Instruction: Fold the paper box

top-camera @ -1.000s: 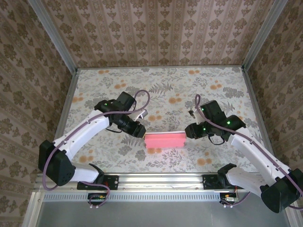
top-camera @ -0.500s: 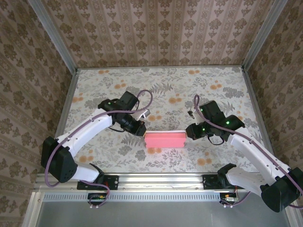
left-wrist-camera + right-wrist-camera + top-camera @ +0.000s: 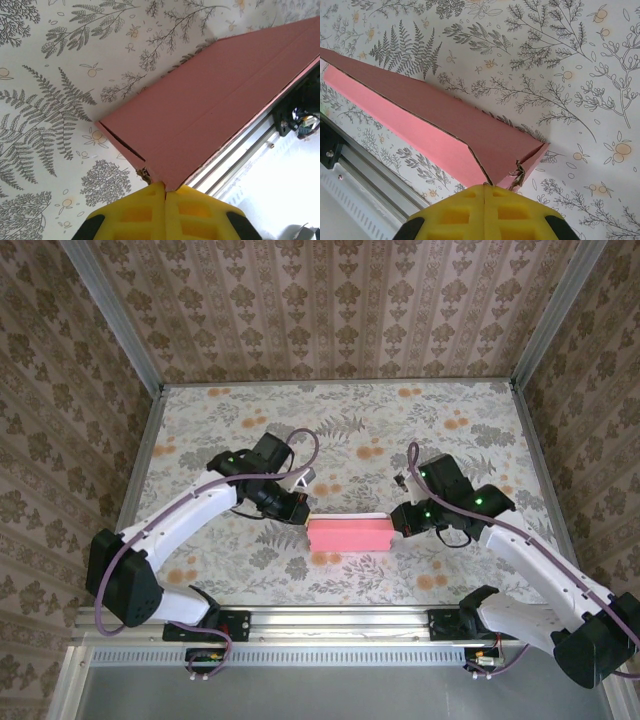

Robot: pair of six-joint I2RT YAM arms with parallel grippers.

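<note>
Patterned walls [image 3: 330, 310] close in three sides of the floral surface [image 3: 450, 410], and a metal rail [image 3: 340, 618] runs along its near edge. The left arm [image 3: 190, 515] and right arm [image 3: 530, 555] reach inward from that rail, with nothing lying between them and the paper box [image 3: 347, 535].

The box lies on the near middle of the surface, long side parallel to the rail. From above it shows a pink top with a pale strip along its far edge. The left wrist view shows an open seam at the box's [image 3: 210, 100] end, and the right wrist view shows a crumpled, torn end flap on it [image 3: 435, 120].

The left hand [image 3: 300, 512] is at the box's left end and the right hand [image 3: 397, 519] at its right end. Each wrist view shows yellow pads pressed together, left hand [image 3: 165, 192] and right hand [image 3: 485, 189], with a box corner touching the seam between them. I cannot tell whether any card is caught.
</note>
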